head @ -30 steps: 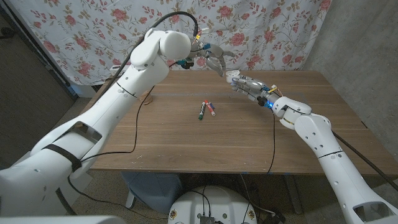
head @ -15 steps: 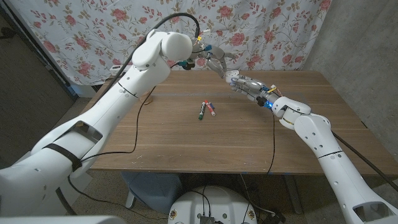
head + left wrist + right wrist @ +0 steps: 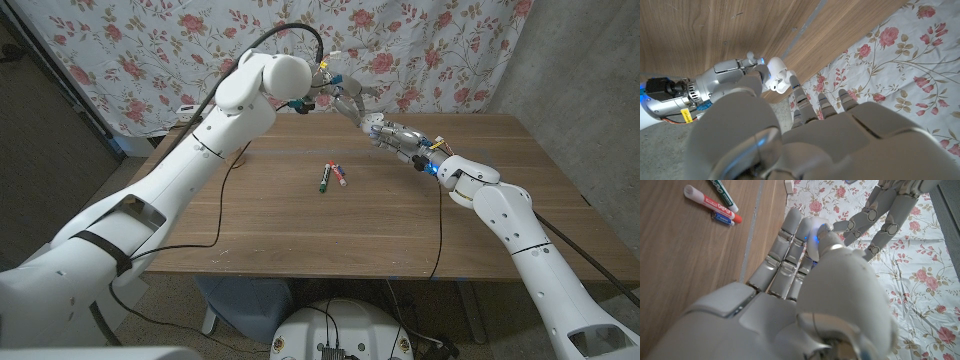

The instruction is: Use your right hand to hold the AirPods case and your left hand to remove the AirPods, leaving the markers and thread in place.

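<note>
Progress was judged to be at the removal step itself. The AirPods case (image 3: pixel 776 80) was gripped in the right hand (image 3: pixel 398 135) and held up over the far side of the table (image 3: pixel 300 220), near its back edge. In the left wrist view the case appeared white and seemingly open, though whether the earbuds were in it could not be told. The left hand (image 3: pixel 340 93) was held just beside the case, fingers spread and reaching toward it, with nothing seen in its grasp; in the right wrist view its fingertips (image 3: pixel 852 226) were seen close to the case but contact could not be confirmed. The holding part was therefore taken as done, and the lifting out of the AirPods as left.

Two markers (image 3: pixel 332 176), one green-capped and one red-capped, lay side by side near the middle of the table, well apart from both hands. A small blue object (image 3: pixel 721 217) lay touching the red marker; whether it was the thread could not be told. Nothing was seen standing between the hands. A floral cloth (image 3: pixel 150 50) hung behind the table.
</note>
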You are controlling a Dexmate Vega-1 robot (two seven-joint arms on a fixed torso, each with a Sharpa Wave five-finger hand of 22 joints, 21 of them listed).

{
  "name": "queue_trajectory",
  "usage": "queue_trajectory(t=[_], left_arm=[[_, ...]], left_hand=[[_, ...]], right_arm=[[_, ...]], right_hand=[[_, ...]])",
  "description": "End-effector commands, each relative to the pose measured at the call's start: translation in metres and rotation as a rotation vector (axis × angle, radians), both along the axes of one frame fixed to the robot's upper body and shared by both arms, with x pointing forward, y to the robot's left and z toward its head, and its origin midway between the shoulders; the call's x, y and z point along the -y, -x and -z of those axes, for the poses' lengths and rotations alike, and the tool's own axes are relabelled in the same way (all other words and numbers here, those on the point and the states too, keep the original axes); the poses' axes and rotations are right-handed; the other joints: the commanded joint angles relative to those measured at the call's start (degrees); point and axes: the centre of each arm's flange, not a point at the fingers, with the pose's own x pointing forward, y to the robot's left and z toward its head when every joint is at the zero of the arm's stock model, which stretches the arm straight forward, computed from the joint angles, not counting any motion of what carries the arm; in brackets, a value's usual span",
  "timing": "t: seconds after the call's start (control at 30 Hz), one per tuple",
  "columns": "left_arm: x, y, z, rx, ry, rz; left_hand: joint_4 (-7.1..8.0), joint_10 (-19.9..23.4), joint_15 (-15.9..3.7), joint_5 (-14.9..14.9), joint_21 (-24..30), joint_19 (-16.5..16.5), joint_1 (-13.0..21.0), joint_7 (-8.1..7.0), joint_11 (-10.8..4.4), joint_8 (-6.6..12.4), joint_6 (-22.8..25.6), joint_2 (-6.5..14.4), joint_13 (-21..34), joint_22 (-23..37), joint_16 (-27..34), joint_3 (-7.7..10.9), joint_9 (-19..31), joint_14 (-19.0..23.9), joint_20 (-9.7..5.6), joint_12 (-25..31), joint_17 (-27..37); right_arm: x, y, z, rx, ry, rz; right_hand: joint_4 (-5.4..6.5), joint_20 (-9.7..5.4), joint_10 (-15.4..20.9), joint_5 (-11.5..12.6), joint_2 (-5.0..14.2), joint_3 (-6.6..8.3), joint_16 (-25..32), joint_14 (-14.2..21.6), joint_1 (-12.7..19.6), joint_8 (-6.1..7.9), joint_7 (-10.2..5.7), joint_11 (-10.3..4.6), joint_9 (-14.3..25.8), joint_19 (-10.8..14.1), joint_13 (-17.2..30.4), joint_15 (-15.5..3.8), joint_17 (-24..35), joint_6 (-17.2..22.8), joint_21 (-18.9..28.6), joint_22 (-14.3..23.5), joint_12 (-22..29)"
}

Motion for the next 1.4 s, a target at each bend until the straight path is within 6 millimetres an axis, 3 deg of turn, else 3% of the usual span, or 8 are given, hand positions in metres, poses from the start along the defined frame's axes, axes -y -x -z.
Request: queue_trajectory(t=[0.03, 1.4], left_arm=[[0.002, 0.0005, 0.0037, 0.004, -0.008, -0.002], [0.0027, -0.0014, 0.0091, 0.0, -0.006, -0.002]], left_hand=[[0.3, -0.2, 0.0, -0.2, 0.3, 0.4, 0.1, 0.01, 0.23, 0.15, 0.6, -0.2, 0.1, 0.3, -0.1, 0.23, 0.0, 0.4, 0.02, -0.2, 0.0], [0.73, -1.9, 0.3, -0.8, 0.2, 0.4, -1.0, 0.11, 0.83, 0.16, 2.2, -0.4, 0.2, 0.3, -0.3, -0.18, 0.0, 0.2, 0.16, -1.6, 0.1]], right_arm=[[-0.0007, 0.0013, 0.0005, 0.003, 0.0, -0.007], [-0.0045, 0.0071, 0.0004, 0.011, 0.005, -0.014]], right_hand=[[0.08, -4.65, 1.7, 0.3, 0.55, -0.2, -0.1, 0.8, -0.1, -0.12, -0.06, -1.31, 0.2, -0.3, 4.9, -6.14, 0.3, 0.0, 0.5, 0.0, 3.2], [0.06, -4.62, 1.9, 0.3, 0.46, -0.21, -0.3, 0.9, -0.1, -0.16, -0.1, -1.27, 0.2, -0.7, 5.1, -6.14, 0.5, 0.0, 1.4, 0.0, 3.1]])
